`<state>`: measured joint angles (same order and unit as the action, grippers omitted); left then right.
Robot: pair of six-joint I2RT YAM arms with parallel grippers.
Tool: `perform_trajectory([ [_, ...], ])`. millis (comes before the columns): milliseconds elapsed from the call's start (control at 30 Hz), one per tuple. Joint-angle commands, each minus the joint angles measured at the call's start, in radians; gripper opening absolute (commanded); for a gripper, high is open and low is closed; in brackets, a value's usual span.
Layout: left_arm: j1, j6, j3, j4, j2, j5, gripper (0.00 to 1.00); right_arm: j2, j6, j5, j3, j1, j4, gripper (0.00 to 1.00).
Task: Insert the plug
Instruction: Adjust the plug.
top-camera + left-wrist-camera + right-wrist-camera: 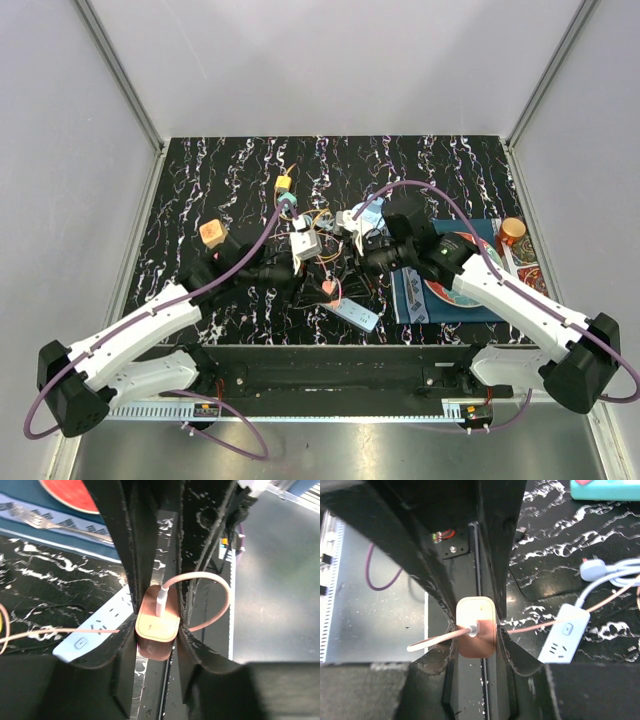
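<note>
A pink plug [329,288] with a pink cable hangs well above the table's near middle and a pale blue power strip [356,315]. In the left wrist view my left gripper [157,630] is opening around the plug [156,625], one finger on each side. The right wrist view shows my right gripper [476,630] shut on the same plug [481,611] from the opposite side. The strip lies flat below the plug, to its left [100,622] in the left wrist view and to its right [563,640] in the right one. The plug's prongs are hidden.
White adapters and tangled cables [305,243] sit behind the plug. An orange cube [212,233] is at the left. A blue mat [410,295] with a red plate [455,270] and an orange-capped bottle [512,232] are at the right. The table's front rail [330,365] lies below the grippers.
</note>
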<state>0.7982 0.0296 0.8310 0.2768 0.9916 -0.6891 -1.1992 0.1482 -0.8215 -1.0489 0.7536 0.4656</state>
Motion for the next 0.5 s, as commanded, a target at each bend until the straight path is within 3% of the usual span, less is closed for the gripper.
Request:
perform_trajectory([
  [0, -0.011, -0.023, 0.065, -0.007, -0.067, 0.212, 0.49, -0.025, 0.007, 0.123, -0.011, 0.004, 0.031, 0.0],
  [167, -0.021, 0.032, 0.025, 0.004, -0.148, 0.46, 0.78, -0.049, -0.038, 0.218, 0.05, 0.004, -0.033, 0.0],
  [267, -0.021, 0.113, -0.019, -0.007, -0.191, 0.604, 0.84, -0.04, -0.09, 0.277, 0.093, 0.004, -0.113, 0.0],
  [300, -0.022, 0.139, -0.048, -0.013, -0.208, 0.684, 0.91, -0.036, -0.11, 0.28, 0.101, 0.004, -0.146, 0.0],
  [400, -0.036, 0.268, -0.101, -0.039, -0.211, 0.828, 0.93, -0.014, -0.134, 0.254, 0.125, 0.004, -0.202, 0.0],
  [467, -0.056, 0.366, -0.112, -0.044, -0.186, 0.853, 0.93, 0.006, -0.139, 0.249, 0.136, 0.003, -0.211, 0.0],
])
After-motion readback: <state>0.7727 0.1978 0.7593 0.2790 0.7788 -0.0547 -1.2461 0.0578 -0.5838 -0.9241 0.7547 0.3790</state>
